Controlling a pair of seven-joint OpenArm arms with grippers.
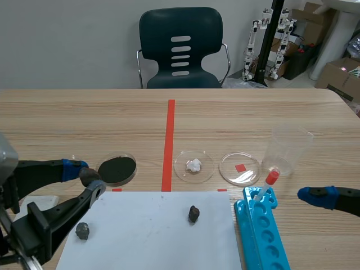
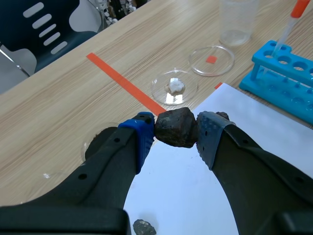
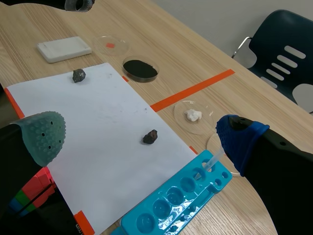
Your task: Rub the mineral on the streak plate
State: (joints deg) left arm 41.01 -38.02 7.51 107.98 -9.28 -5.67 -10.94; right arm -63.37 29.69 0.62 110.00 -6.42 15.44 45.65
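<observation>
A large white paper sheet [image 1: 146, 230] covers the near table. The right gripper [image 3: 143, 137] hangs released. The left gripper [image 2: 176, 131], above the sheet's far corner near the white rectangular streak plate [image 3: 64, 49], is clenched on a dark lumpy mineral chunk [image 2: 175, 125].

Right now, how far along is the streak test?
Done: the left gripper is shut on a dark mineral, pinched between its pads. In hand: it holds the mineral by the edge of the white paper, near the black-powder dish. Left: the white streak plate looks unmarked and nothing touches it, so the rub itself is not yet done.
</observation>
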